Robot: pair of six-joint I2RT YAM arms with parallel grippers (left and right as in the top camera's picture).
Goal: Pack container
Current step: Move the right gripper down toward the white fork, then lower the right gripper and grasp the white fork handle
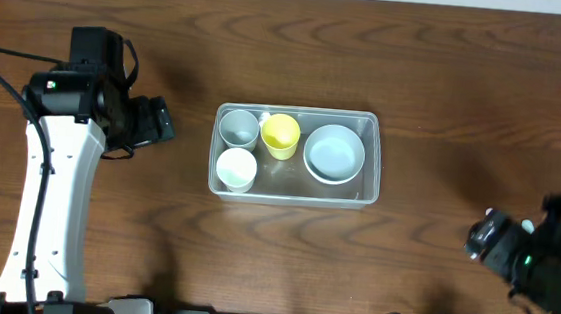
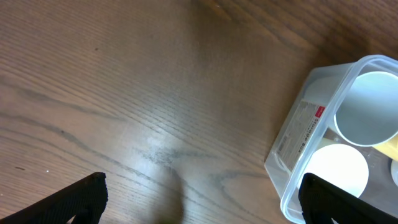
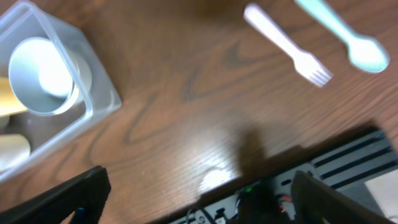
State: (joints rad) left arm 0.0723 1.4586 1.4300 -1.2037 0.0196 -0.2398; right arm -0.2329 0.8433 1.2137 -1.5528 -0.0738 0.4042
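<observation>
The clear rectangular container (image 1: 288,200) stands at the table's middle. It holds a grey cup (image 1: 239,128), a yellow cup (image 1: 280,135), a white cup (image 1: 236,169) and a pale bowl (image 1: 334,152). My left gripper (image 1: 160,122) is open and empty, left of the container; in the left wrist view (image 2: 202,202) the container's corner (image 2: 287,155) is by its right finger. My right gripper (image 1: 483,238) is open and empty at the lower right, away from the container; the right wrist view (image 3: 199,199) shows the container (image 3: 99,93) at the upper left.
A white plastic fork (image 3: 286,43) and a light blue spoon (image 3: 345,31) lie on the wood in the right wrist view; in the overhead view my right gripper mostly hides them. A black rail with cables (image 3: 323,180) runs along the table's front edge.
</observation>
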